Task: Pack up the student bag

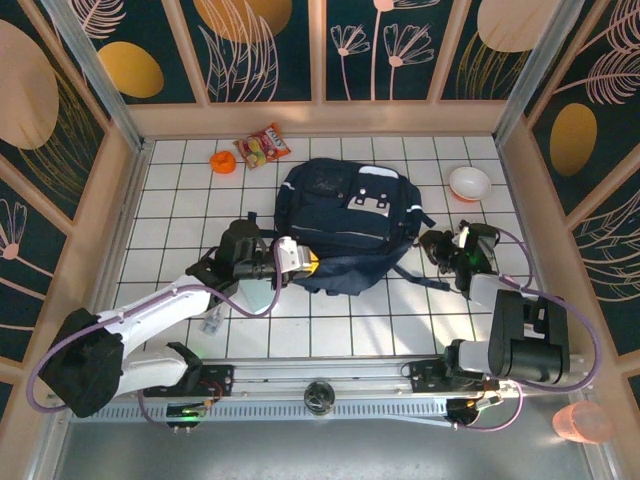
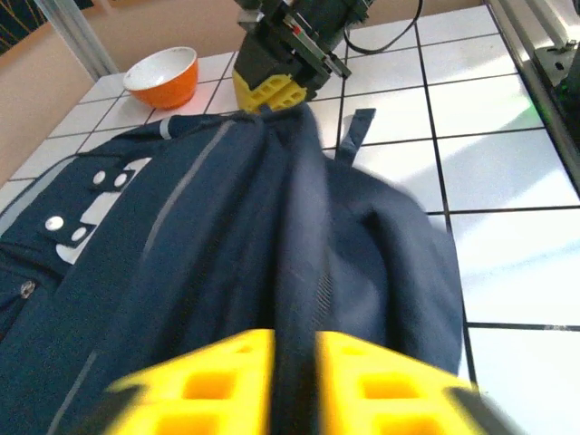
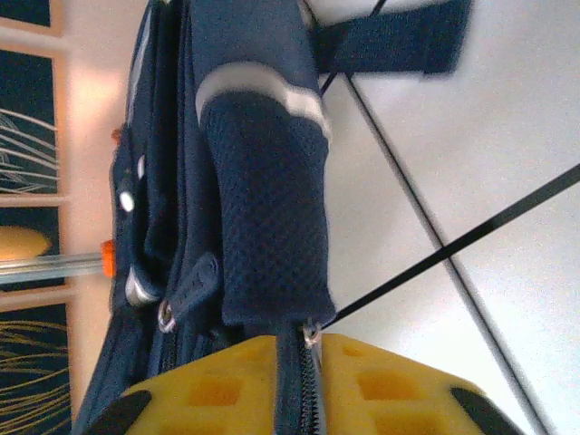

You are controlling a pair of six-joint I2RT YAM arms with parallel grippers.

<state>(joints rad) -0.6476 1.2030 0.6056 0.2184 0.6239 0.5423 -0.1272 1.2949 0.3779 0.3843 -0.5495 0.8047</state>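
Note:
The student bag, dark navy with thin light stripes and grey buckle patches, lies flat in the middle of the tiled table. My left gripper is at its near left edge. In the left wrist view a raised fold of the bag fills the narrow gap between the yellow jaws of that gripper. My right gripper is at the bag's right side, also seen as the right gripper across the bag. In the right wrist view the bag's zipper edge sits between the jaws of the right gripper, below a mesh side pocket.
A white and orange bowl stands right of the bag near the back. A snack packet and a small orange object lie at the back left. Wooden walls enclose the table. A bag strap trails towards the right arm.

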